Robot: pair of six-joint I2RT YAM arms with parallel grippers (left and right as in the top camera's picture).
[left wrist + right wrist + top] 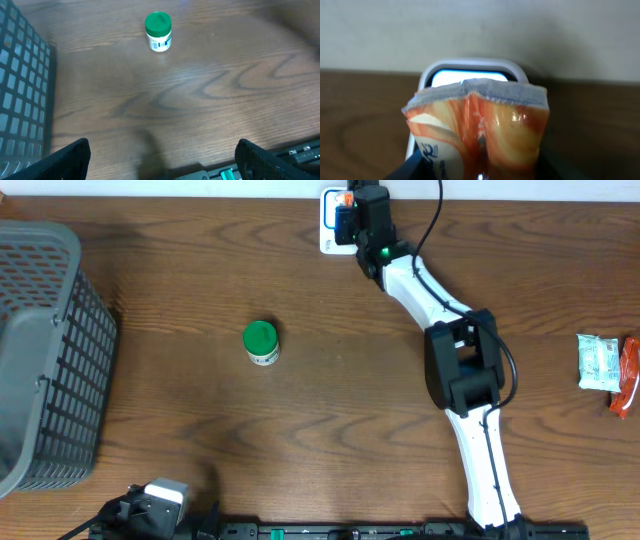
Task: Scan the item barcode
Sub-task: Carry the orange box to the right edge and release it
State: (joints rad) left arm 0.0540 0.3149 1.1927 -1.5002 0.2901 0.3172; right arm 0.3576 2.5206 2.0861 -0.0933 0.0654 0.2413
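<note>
Orange packet (480, 130) is held upright at the far edge of the table (300, 430), pinched from below by the right gripper (352, 215). Its crimped top seam is raised in front of the white-rimmed scanner (470, 67). In the right wrist view the packet covers the lower part of the scanner's pale window. Whether the two touch cannot be told. A plain light wall (480, 30) is seen directly behind the scanner, where the wood ends.

The left gripper (162, 160) is kept high at the near edge, its dark fingers (70, 160) spread wide with only bare wood between them. A broad stretch of open wood is seen between that gripper and the green-lidded jar (158, 31), which stands upright and alone left of the table's middle. The jar is well apart from the right arm and from the basket (50, 350).

The grey gridded basket is set against the left edge. Its slatted wall and part of its floor are shown, and its inside is only partly in view. Two more packets, a white-green packet (598, 362) and a red packet (627, 375), lie touching at the right edge.

The surface is dark, grained wood.
</note>
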